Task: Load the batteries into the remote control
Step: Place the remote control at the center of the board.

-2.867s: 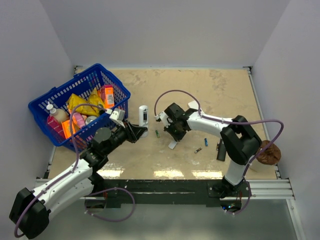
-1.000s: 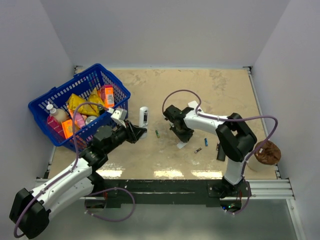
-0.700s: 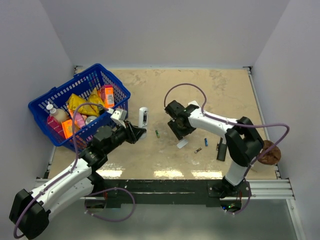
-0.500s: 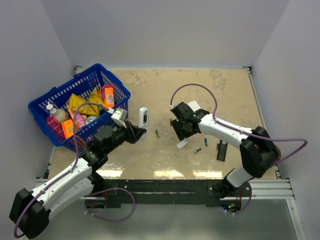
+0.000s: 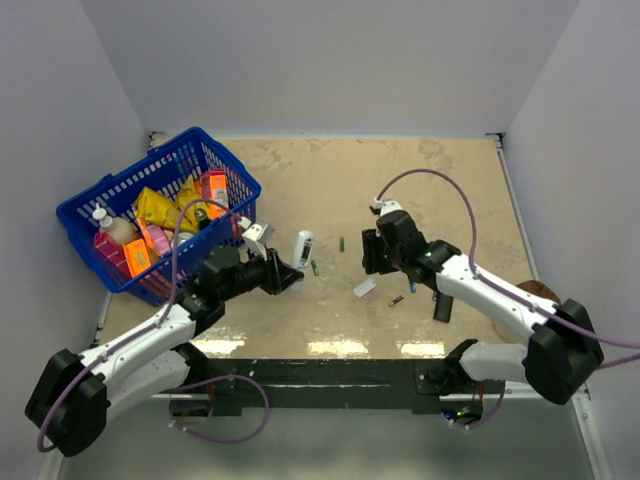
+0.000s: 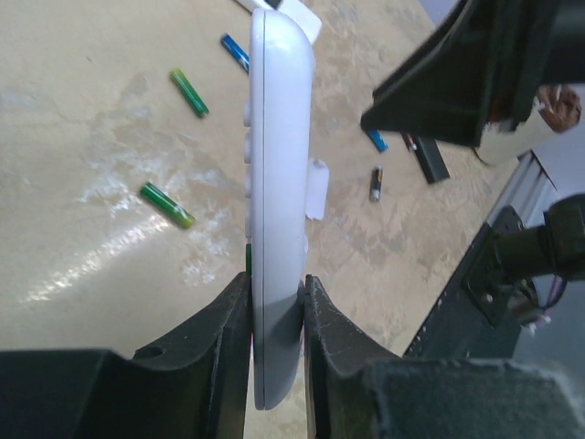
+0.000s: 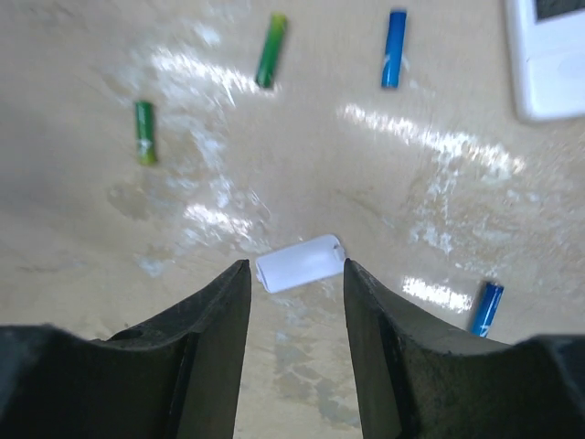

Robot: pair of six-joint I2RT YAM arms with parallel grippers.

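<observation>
the left hand is clamped tight on the near end of the remote control, holding it on edge. the right hand hangs part open and empty over a small white cover lying on the tabletop. the batteries, green and blue, lie scattered and loose there. the battery bay is in view. i judge loading not yet begun: every cell is left to pick up and seat.

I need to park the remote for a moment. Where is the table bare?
Bare: the far half of the table, from the blue basket across to the right wall. Crowded: the middle, strewn with green batteries, a white cover and a black remote.
</observation>
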